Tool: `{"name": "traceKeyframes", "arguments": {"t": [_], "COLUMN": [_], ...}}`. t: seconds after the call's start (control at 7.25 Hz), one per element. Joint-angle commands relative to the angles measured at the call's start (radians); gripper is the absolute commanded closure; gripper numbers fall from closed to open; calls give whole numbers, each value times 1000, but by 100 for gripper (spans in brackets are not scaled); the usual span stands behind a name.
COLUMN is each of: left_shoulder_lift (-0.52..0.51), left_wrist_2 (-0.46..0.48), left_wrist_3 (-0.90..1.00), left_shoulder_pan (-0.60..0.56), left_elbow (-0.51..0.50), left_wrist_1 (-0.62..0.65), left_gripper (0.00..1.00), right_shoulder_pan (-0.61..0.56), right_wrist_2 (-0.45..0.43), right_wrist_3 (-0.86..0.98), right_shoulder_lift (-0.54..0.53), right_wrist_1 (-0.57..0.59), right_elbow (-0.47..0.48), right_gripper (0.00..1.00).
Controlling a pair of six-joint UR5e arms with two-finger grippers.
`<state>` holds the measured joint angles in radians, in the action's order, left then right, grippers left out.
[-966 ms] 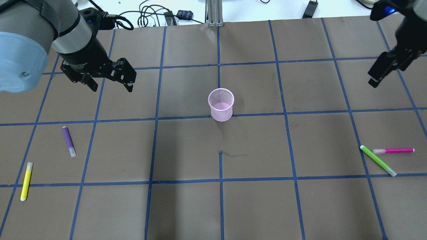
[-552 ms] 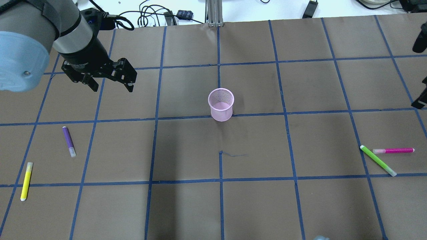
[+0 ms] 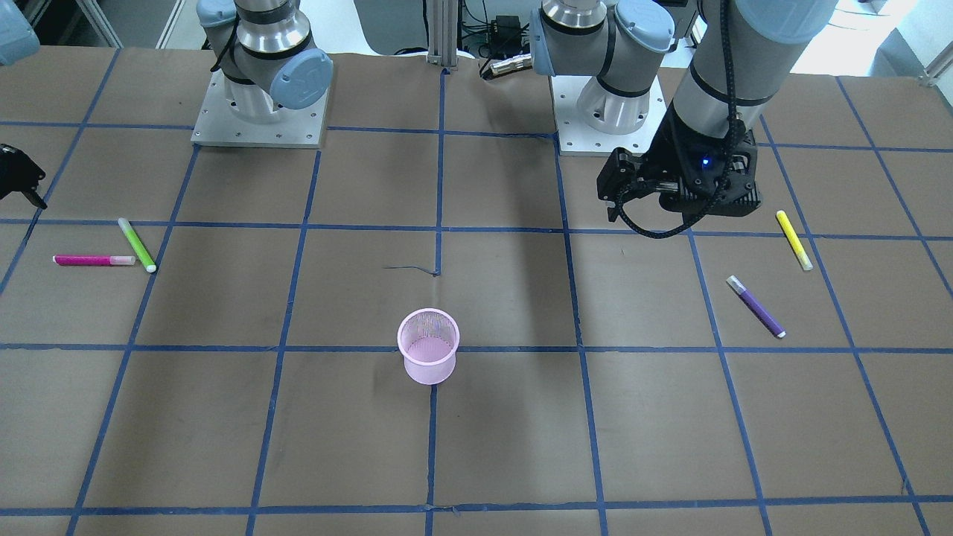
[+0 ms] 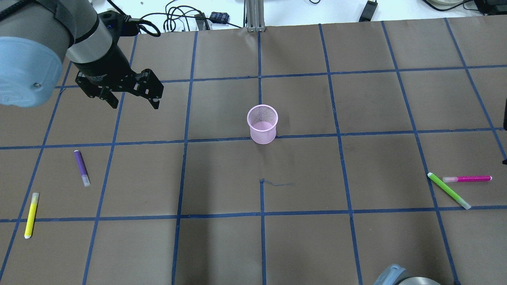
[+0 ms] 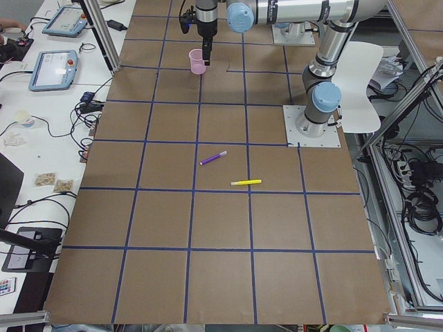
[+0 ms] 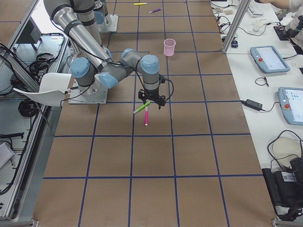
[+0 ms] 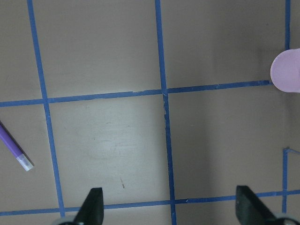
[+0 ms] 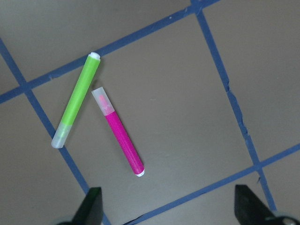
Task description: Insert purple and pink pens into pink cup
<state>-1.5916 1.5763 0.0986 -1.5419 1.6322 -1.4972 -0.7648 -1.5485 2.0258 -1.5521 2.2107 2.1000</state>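
The pink mesh cup [image 4: 262,124] stands upright and empty at the table's middle. The purple pen [image 4: 81,168] lies flat on the left side, and also shows in the left wrist view [image 7: 11,145]. My left gripper [image 4: 134,102] hangs open and empty above the table, farther back than the purple pen and left of the cup. The pink pen [image 4: 467,179] lies flat on the right side. My right gripper [image 8: 169,208] is open and empty, high above the pink pen [image 8: 121,138]. It is almost out of the overhead view.
A green pen [image 4: 448,190] lies just beside the pink pen, their ends close together. A yellow pen [image 4: 31,215] lies near the left front, beyond the purple pen. Cables and a metal post [image 4: 253,16] are at the table's far edge.
My right arm has swung out of the overhead view's upper right toward the front right, over the pink and green pens. My left gripper has barely moved. No pen has moved.
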Motion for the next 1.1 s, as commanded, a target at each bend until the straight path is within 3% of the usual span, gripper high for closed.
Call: {"name": "traceKeyframes", "arguments": {"t": [0.0, 0.41, 0.55, 0.97], "left_shoulder_lift": [-1, -5, -7, -7], "left_wrist_2": [1, 2, 2, 1], "left_wrist_3": [1, 1, 3, 3], "left_shoulder_pan": [-1, 2, 3, 9], "left_elbow": [0, 1, 0, 0], "left_wrist_1": [2, 3, 6, 6], "left_gripper": [0, 0, 0, 0], "right_shoulder_pan": [100, 149, 163, 173], "right_wrist_2": [138, 189, 217, 232], "right_wrist_3": [300, 580, 612, 616], "right_shoulder_lift": [33, 160, 214, 257], "right_wrist_1": [52, 116, 179, 181], "right_elbow": [104, 112, 107, 89], "right_gripper": [0, 0, 0, 4]}}
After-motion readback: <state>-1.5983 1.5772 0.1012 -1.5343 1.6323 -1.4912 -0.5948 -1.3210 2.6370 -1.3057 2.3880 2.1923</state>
